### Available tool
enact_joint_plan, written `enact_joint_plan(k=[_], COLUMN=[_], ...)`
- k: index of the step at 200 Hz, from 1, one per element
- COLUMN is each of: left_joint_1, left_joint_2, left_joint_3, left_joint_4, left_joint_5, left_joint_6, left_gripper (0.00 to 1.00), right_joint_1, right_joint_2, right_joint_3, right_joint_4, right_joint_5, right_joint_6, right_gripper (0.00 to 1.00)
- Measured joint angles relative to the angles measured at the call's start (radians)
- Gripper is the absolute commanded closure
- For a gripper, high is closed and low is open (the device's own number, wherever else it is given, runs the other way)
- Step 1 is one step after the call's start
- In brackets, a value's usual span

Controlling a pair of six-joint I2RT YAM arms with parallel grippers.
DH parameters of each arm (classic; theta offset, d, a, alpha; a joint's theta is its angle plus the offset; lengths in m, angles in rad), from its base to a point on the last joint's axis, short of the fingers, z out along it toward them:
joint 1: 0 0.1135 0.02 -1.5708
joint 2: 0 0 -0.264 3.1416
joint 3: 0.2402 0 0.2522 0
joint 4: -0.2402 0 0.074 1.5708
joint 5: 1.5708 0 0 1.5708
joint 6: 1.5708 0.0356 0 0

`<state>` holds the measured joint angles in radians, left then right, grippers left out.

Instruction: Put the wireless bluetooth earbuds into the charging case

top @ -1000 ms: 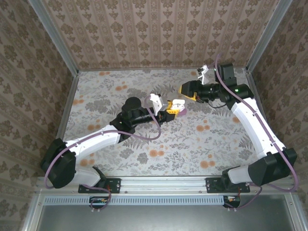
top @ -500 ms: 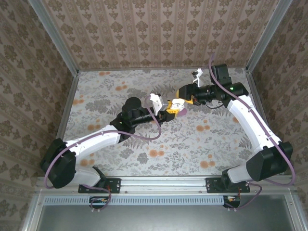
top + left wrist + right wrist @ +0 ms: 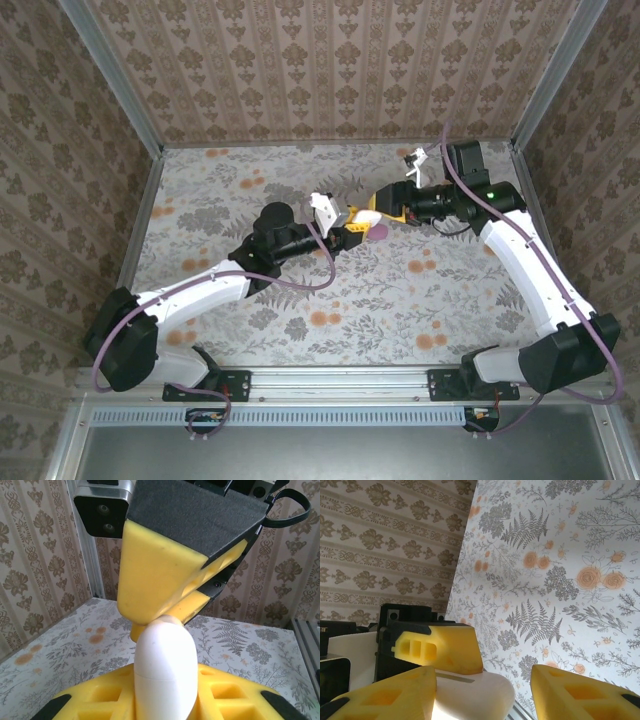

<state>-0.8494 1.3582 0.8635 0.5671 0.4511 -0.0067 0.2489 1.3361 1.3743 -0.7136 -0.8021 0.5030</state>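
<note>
**A:** What is the left hand (image 3: 350, 222) doing?

**B:** It is clamped tight on a white charging case (image 3: 165, 667). The case is a smooth egg-shaped shell that points out level from between the hand's yellow fingers (image 3: 235, 700).

**A:** And the right hand (image 3: 386, 206)?

**B:** Its jaws stand apart, and I can see nothing gripped between them. In the right wrist view the floral print shows through the gap, and the rounded white edge of the case sits just beside one finger. From the left wrist camera, a yellow fingertip of the right hand meets the outer end of the case.

**A:** Where does this happen?

**B:** Over the far half of the desk (image 3: 300, 300), a little right of the middle. The two arms reach in from opposite sides, so the hands come together tip to tip.

**A:** Any earbud?

**B:** A small magenta-pink piece (image 3: 382, 231) shows just beside the left hand, towards the desk's right edge. It is too small to tell whether it is an earbud or something else. I cannot tell whether the case's lid is open either.
</note>
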Motion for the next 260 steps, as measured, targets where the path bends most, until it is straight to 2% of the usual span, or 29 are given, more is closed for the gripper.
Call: enact_joint_plan(k=[25,59,115,149,188,260], left_joint_1=[0.0,0.001,0.009,0.015,0.032,0.077], left_joint_2=[0.0,-0.002,0.061,0.2,0.367,0.496], left_joint_3=[-0.005,-0.039,-0.089,-0.068,0.048,0.113], left_joint_4=[-0.004,-0.011,-0.119,-0.205,-0.325,-0.398], left_joint_5=[-0.014,-0.098,-0.193,-0.194,-0.148,-0.099], left_joint_6=[0.0,-0.034,-0.254,-0.397,-0.538,-0.721], left_gripper=[0.72,0.72,0.71,0.72,0.72,0.7], right_joint_1=[-0.002,-0.027,-0.084,-0.09,-0.092,-0.099], right_joint_2=[-0.006,-0.093,-0.226,-0.228,-0.228,-0.217], right_joint_3=[-0.005,-0.079,-0.232,-0.265,-0.27,-0.282], right_joint_4=[0.0,0.002,0.077,0.105,0.12,0.132], right_joint_5=[0.035,0.229,0.405,0.433,0.433,0.436], right_joint_6=[0.0,0.005,0.04,0.055,0.064,0.069], right_gripper=[0.41,0.36,0.34,0.34,0.34,0.33])
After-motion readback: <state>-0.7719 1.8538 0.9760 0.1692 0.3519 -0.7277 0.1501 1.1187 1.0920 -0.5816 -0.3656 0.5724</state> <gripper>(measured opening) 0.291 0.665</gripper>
